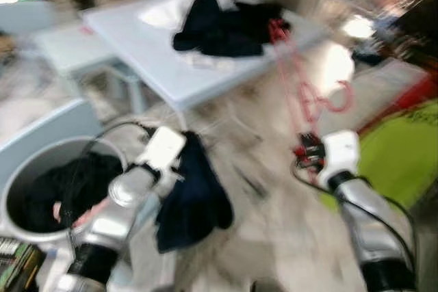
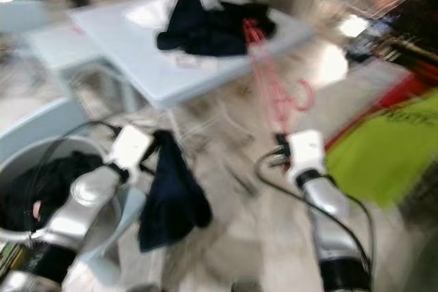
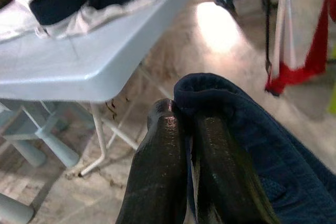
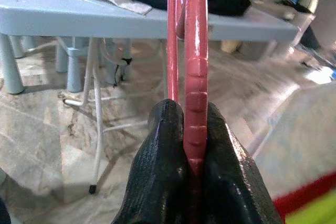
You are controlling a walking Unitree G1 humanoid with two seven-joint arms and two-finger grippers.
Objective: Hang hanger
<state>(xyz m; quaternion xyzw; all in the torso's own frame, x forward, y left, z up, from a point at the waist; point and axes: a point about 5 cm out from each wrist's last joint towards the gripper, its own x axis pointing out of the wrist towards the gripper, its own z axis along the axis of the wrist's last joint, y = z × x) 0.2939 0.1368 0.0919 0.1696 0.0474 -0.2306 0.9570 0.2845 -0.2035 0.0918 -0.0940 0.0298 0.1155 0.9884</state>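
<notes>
Carrying step, judging by the blur: right pincer [image 1: 309, 150] clamped on a red plastic hanger [image 1: 301, 87], left pincer [image 3: 184, 129] pinching a dark navy garment [image 1: 191, 196]. Next, probably — garment onto hanger, near the pale blue surface [image 1: 147, 52].

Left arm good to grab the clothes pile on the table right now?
Probably not. The left gripper is shut on a dark navy garment, so it has no free fingers, and the clothes pile on the pale table lies well ahead of it.

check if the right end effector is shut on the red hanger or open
Shut: the right end effector clamps the red hanger between both black fingers.
</notes>
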